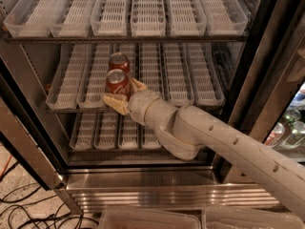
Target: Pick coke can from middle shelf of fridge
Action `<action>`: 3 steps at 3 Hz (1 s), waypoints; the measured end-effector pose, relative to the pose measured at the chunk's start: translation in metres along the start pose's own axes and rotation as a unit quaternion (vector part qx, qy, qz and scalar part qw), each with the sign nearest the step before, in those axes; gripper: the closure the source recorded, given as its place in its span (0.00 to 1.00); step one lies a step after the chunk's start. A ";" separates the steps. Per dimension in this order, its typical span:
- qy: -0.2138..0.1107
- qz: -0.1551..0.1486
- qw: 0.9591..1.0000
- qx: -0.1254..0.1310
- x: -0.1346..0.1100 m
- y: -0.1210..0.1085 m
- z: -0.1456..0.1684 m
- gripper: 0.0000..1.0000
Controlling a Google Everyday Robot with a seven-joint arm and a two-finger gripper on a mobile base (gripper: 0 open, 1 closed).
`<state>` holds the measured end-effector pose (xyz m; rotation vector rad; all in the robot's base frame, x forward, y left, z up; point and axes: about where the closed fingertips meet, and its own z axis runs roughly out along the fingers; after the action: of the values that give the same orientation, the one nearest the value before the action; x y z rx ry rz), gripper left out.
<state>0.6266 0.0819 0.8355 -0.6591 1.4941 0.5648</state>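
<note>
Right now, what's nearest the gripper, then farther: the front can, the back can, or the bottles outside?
Gripper at the middle shelf's front.
1. Front coke can, right at it.
2. Back coke can, just behind.
3. Glass bottles, far right, outside the fridge.

The single camera sits above and in front of the open fridge [143, 187], looking down and inward at a steep slant. It is close: the top shelf [147, 11] is cut by the upper edge, the middle shelf [177, 75] fills the centre, and the steel base lies near the bottom. The arm [228, 144] enters from the lower right corner, reaching away from the lens, with the gripper [125, 93] at the middle shelf's front edge, left of centre.
</note>
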 end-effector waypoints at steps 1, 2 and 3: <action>0.004 0.001 1.000 -0.010 0.004 0.002 0.013 0.29; 0.008 0.004 1.000 -0.018 0.008 0.005 0.022 0.47; 0.008 0.004 1.000 -0.018 0.008 0.005 0.022 0.71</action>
<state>0.6389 0.1002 0.8267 -0.6872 1.5049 0.5947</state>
